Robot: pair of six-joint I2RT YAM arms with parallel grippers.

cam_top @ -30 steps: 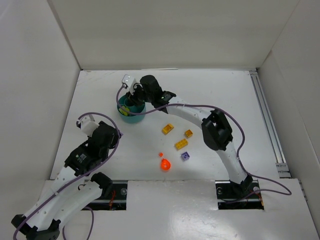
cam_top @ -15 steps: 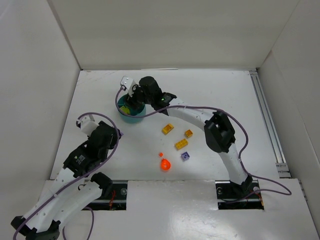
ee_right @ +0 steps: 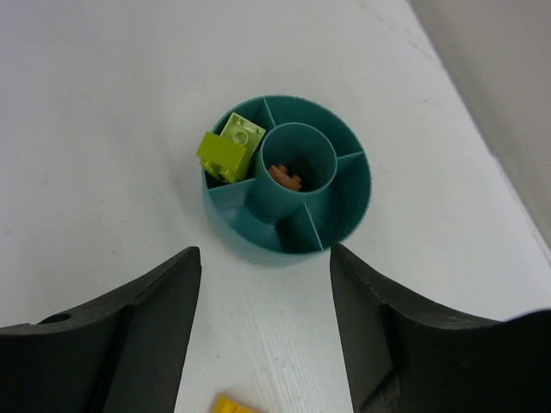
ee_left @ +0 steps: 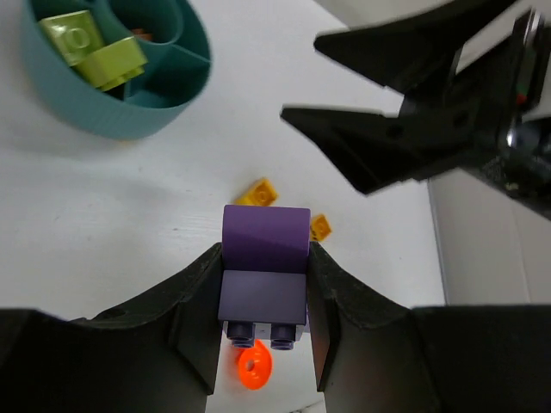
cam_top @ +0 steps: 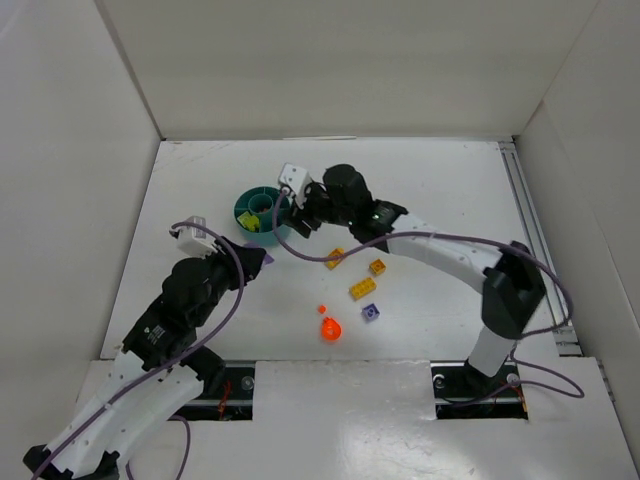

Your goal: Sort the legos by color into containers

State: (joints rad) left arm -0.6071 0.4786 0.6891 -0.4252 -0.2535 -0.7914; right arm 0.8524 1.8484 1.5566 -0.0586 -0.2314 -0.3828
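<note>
Well, your table (cam_top: 450, 190) is white, boxed by white walls (cam_top: 330, 60). Your left gripper (ee_left: 264, 251) clamps a purple brick (ee_left: 265, 280); your right gripper (ee_right: 264, 254) stands wide open just beside the dish (ee_right: 356, 213).

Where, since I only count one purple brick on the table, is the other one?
In the left wrist view the other purple brick is clamped in the left gripper; the top view puts it on the near side of the teal dish.

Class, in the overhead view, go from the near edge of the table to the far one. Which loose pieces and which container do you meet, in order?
Orange-red piece → loose purple brick → long orange-yellow brick → teal dish.
</note>
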